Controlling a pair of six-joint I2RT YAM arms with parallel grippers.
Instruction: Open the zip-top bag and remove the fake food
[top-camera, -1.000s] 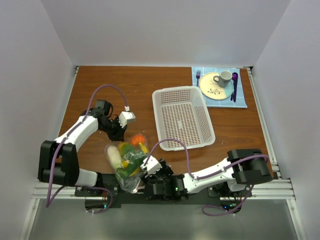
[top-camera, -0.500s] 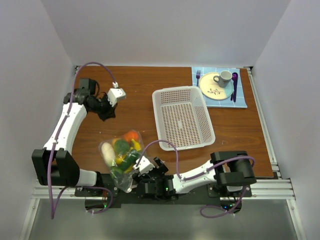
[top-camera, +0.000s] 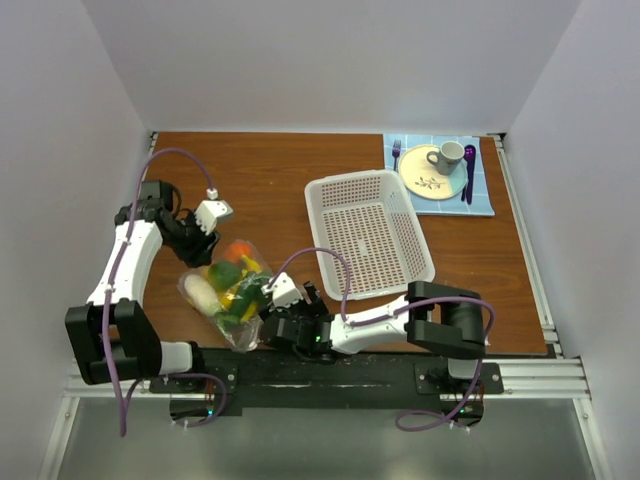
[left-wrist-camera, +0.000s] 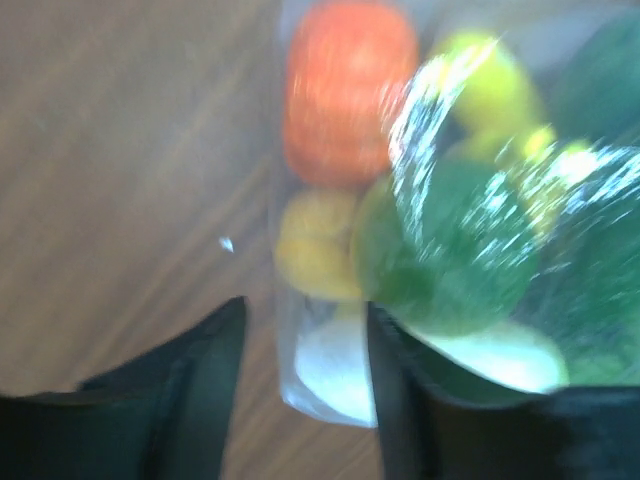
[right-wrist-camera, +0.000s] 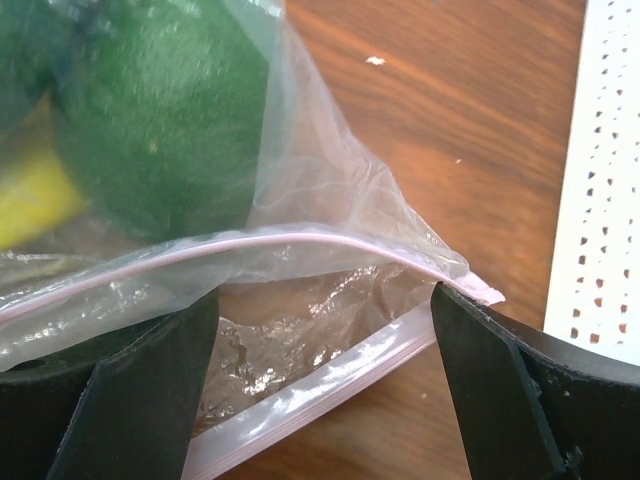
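Observation:
The zip-top bag (top-camera: 228, 292) lies on the near left of the table, full of fake food (top-camera: 232, 272): an orange piece (left-wrist-camera: 350, 90), a green lime (left-wrist-camera: 450, 250), a yellow piece (left-wrist-camera: 315, 250) and a white piece (left-wrist-camera: 335, 370). My left gripper (top-camera: 197, 248) is at the bag's far end and stands open, with a corner of the bag below its fingers (left-wrist-camera: 190, 390). My right gripper (top-camera: 270, 318) is at the near end. Its jaws stand wide open on either side of the bag's mouth (right-wrist-camera: 320, 330), where the pinkish zip strip (right-wrist-camera: 250, 245) has parted.
A white perforated basket (top-camera: 368, 235) stands right of the bag; its rim (right-wrist-camera: 605, 200) shows beside my right fingers. At the back right, a cream plate with a grey mug (top-camera: 437, 170) sits on a blue cloth with a fork and a purple spoon.
My left arm moved off a little to the left with its gripper shut, then came back to the bag's far end and opened. The bag and my right gripper shifted left.

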